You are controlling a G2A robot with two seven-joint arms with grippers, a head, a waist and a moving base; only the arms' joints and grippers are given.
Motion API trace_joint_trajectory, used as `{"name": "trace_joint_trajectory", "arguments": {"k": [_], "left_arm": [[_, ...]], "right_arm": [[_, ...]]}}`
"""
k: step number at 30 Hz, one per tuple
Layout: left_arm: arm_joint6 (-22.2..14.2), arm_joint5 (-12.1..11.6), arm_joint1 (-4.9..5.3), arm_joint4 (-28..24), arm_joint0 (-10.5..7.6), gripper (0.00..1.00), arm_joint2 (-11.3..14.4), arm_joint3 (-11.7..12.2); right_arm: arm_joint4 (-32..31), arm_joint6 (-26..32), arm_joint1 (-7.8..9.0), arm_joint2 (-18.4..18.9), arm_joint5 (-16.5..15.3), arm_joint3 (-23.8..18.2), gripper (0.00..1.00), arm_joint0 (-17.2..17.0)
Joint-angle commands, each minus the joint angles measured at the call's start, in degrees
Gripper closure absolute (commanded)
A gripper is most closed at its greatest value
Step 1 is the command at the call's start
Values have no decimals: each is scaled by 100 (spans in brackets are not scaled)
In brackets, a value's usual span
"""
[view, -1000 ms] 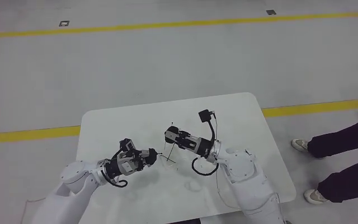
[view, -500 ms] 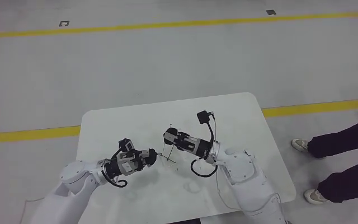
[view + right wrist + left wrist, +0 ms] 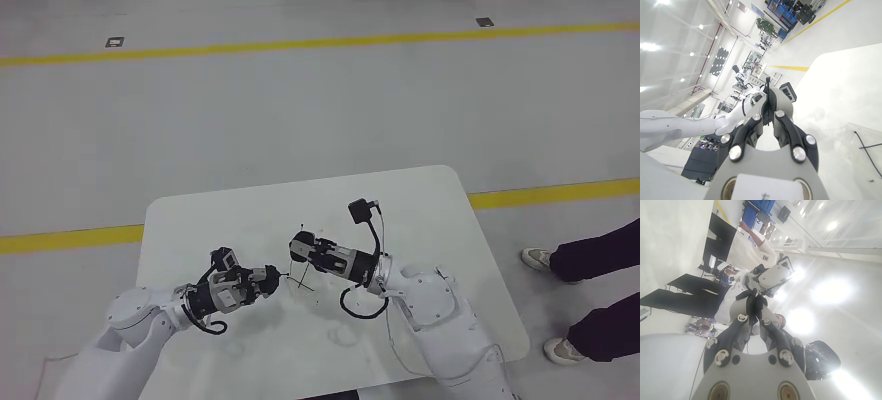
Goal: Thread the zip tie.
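Since my right gripper (image 3: 297, 246) is clamped on the zip tie (image 3: 768, 98), its strap lengthwise in the grip and its head (image 3: 768, 79) poking out beyond, my left gripper (image 3: 270, 278), just beside and pinching what I judge its thin tail (image 3: 749, 332), must bend that tail toward the head.

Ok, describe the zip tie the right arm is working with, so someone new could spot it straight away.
Start at the white table and find the right gripper over its middle. The zip tie is the black strip clamped in that gripper, sticking out beyond it with a square head at the free end. The other ties lie loose and crossed on the table.
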Motion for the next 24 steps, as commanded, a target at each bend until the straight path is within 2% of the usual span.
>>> {"name": "trace_joint_trajectory", "arguments": {"k": [1,15,17,24], "left_arm": [[0,1,0,-1,0,100,0,0],[0,1,0,-1,0,100,0,0],[100,-20,-8,-9,6,100,33,-25],[110,19,2,-97,11,100,62,-72]], "right_arm": [[-1,0,0,0,0,0,100,0],[-1,0,0,0,0,0,100,0],[-9,-22,0,-2,7,2,100,-2],[-367,-332,47,-89,0,-1,100,-5]]}}
